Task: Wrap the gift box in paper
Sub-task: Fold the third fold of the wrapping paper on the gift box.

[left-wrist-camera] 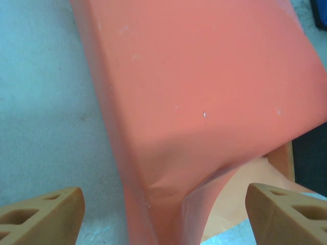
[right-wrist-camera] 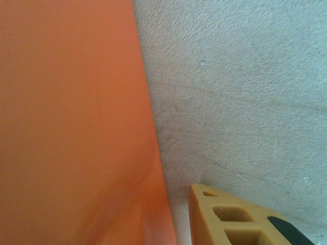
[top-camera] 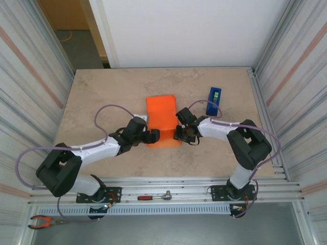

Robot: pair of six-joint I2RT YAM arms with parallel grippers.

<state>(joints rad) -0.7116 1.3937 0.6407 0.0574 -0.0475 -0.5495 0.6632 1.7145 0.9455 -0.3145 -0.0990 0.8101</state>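
Lying at the middle of the bench, long side running from the near edge toward the far edge, the gift box is already covered by the orange paper, folded over its top and down its sides. The near end is the unfinished part: in the left wrist view a loose flap gapes there, creased and lifted rather than pressed flat.

The left pincer sits at the box's near-left corner with its fingers spread wide, one on each side of that open end and gripping nothing. It looks placed to gather or press the flap.

The right pincer stands just beside the box's right side, by the near-right corner, probably to steady the box or keep the side fold from springing back. One of its fingers shows close to the paper's edge above bare bench. The other is out of frame, so I cannot tell whether this pincer, now partly closed, is pinching paper.

The blue tape dispenser waits toward the far right corner, well apart from the box, handy for sealing the folds. I judge the wrap about midway: the body is covered, but the near end is not yet closed or taped.
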